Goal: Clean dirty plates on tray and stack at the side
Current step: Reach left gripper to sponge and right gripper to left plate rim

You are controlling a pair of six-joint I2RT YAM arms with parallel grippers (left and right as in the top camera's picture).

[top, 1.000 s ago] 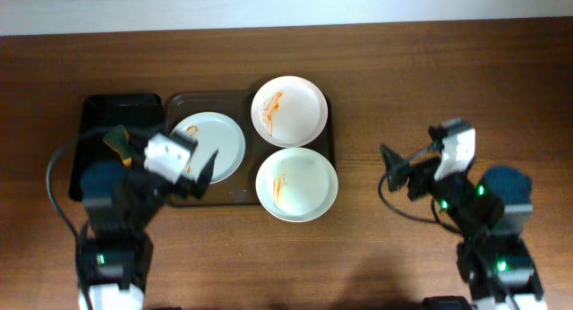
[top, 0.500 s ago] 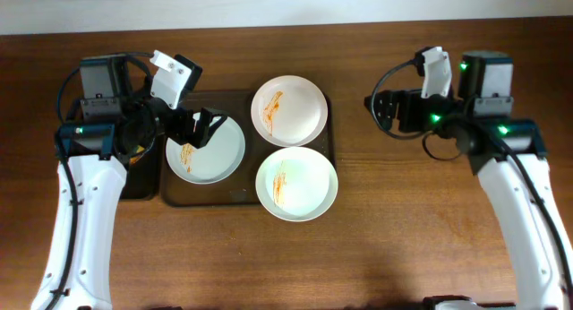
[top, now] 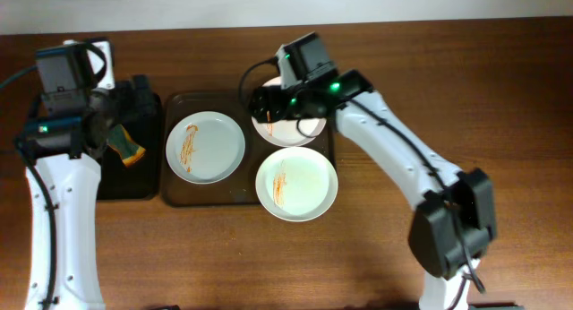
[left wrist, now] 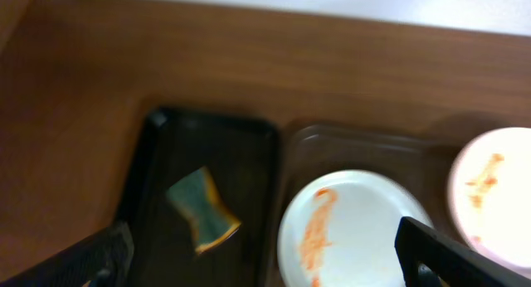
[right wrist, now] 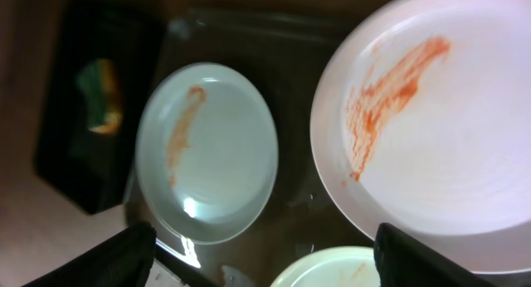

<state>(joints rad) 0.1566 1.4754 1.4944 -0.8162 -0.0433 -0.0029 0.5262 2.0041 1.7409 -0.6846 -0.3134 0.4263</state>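
Hovering over the far sauce-smeared round white plate (right wrist: 431,138), the right gripper (right wrist: 286,254) is spread wide; all three plates (top: 205,147) lie on the dark brown rectangular tray (top: 208,101). The left gripper (left wrist: 265,254), also spread, hangs near the green-yellow sponge (left wrist: 203,211); a skewed pinch could shove it aside

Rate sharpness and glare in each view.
Overhead: sharp, evenly lit, no glare. Left wrist: soft throughout, with the sponge smeared at its edges. Right wrist: mildly blurred, with one small bright glint low on the left plate.
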